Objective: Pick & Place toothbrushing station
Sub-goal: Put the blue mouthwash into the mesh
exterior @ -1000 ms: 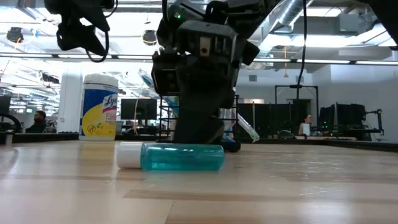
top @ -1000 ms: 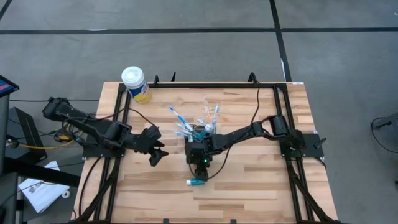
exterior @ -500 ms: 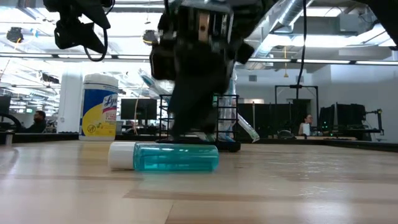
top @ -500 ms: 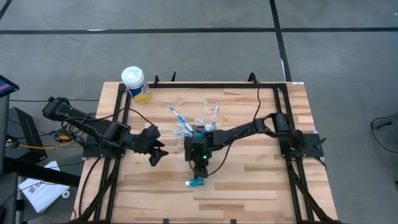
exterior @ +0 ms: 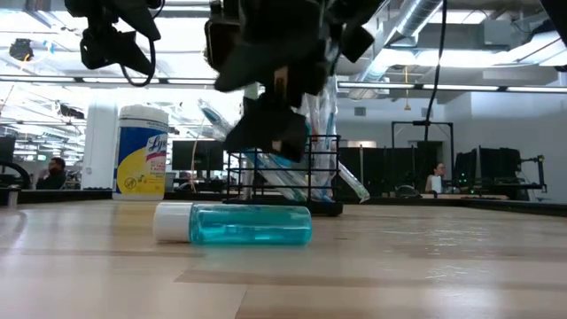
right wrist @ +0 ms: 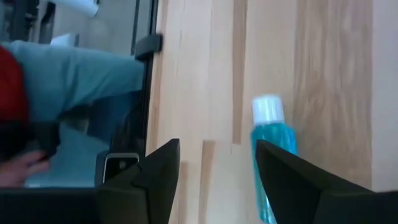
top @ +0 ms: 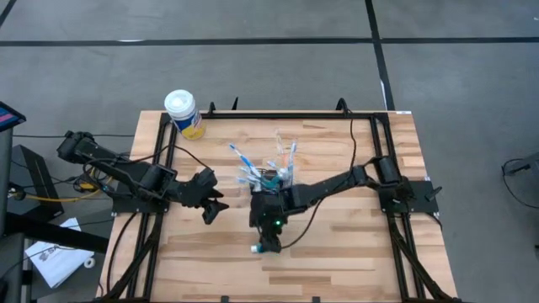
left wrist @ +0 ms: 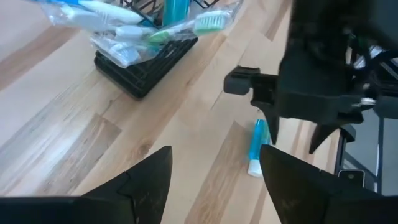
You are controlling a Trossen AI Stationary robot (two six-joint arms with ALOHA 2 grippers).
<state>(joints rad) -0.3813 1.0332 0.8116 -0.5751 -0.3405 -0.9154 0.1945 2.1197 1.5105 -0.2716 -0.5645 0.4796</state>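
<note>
**Lining up on the loose tube**

Left hand (top: 212,208) waits wide above the desk (top: 354,252). Basket (top: 268,178) of toothbrushes (top: 239,156) stands mid-desk. Right hand (top: 269,240) hovers wide over the tube (exterior: 235,222) lying flat nearby; we should straddle its body, then close.

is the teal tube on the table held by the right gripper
No, the teal tube lies flat on the table, with the open right gripper above it.

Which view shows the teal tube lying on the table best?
The low view: the teal tube lies on its side, close, white cap visible. The high view shows it small under the right pincer; the left wrist shows it distant; the right wrist crops it.
</note>
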